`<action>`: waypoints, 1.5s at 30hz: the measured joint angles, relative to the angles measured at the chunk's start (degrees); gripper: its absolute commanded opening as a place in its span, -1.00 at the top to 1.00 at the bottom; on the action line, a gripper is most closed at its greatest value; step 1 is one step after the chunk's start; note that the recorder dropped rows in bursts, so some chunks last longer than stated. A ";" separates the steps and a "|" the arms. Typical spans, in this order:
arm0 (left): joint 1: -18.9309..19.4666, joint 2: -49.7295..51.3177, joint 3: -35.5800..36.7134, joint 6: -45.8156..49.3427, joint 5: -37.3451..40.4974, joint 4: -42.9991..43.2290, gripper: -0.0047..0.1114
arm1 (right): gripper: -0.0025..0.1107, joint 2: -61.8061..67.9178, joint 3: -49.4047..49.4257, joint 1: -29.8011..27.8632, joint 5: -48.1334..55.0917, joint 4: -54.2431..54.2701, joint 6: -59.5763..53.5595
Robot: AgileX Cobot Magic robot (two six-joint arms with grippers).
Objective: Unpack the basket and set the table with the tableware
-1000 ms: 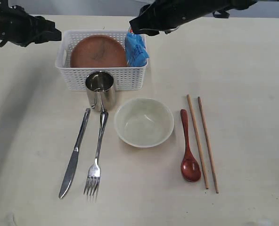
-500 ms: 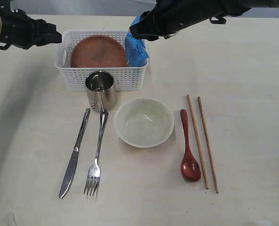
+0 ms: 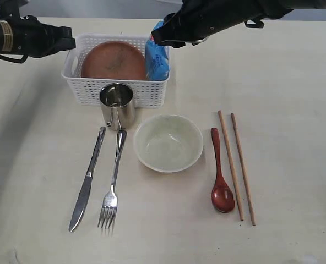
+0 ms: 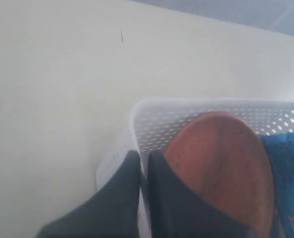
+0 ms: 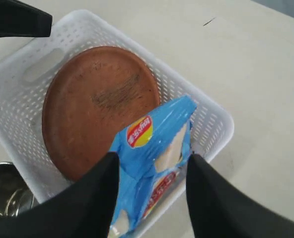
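The white basket (image 3: 116,93) stands at the back of the table (image 3: 295,110) and holds the reddish-brown plate (image 3: 113,60) and a blue chip bag (image 3: 157,63). My left gripper (image 3: 69,41) is shut on the basket's left wall (image 4: 152,124), one finger inside and one outside, beside the plate (image 4: 221,158). My right gripper (image 5: 153,158) hangs open over the basket's right end, its fingers either side of the chip bag (image 5: 157,134). On the table in front lie the steel cup (image 3: 118,104), cream bowl (image 3: 168,143), knife (image 3: 87,181), fork (image 3: 113,181), red spoon (image 3: 220,176) and two chopsticks (image 3: 237,165).
The cup stands right against the basket's front wall, with the fork handle touching its base. The right wrist view shows the basket rim (image 5: 211,121), the plate (image 5: 97,104) and the cup's rim (image 5: 3,198).
My left gripper has closed on the basket's left wall, and the basket has shifted slightly to the left. My right gripper stays open over the chip bag.
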 measured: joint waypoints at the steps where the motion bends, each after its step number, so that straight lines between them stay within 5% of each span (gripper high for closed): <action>1: 0.00 0.21 -0.12 0.00 -0.12 -0.65 0.92 | 0.21 0.00 0.00 0.00 0.00 0.00 0.00; 20: 0.00 5.56 -2.12 9.76 -3.69 -19.22 0.92 | 0.21 0.00 0.00 -0.12 -2.56 0.00 0.00; 33: -5.33 5.77 -2.12 19.47 -3.45 -27.78 0.92 | 0.21 4.23 -0.06 -4.03 0.88 0.00 2.39; 45: -5.40 5.77 -2.12 24.07 -3.45 -34.43 0.92 | 0.21 6.43 -0.06 -4.03 -2.07 1.81 3.24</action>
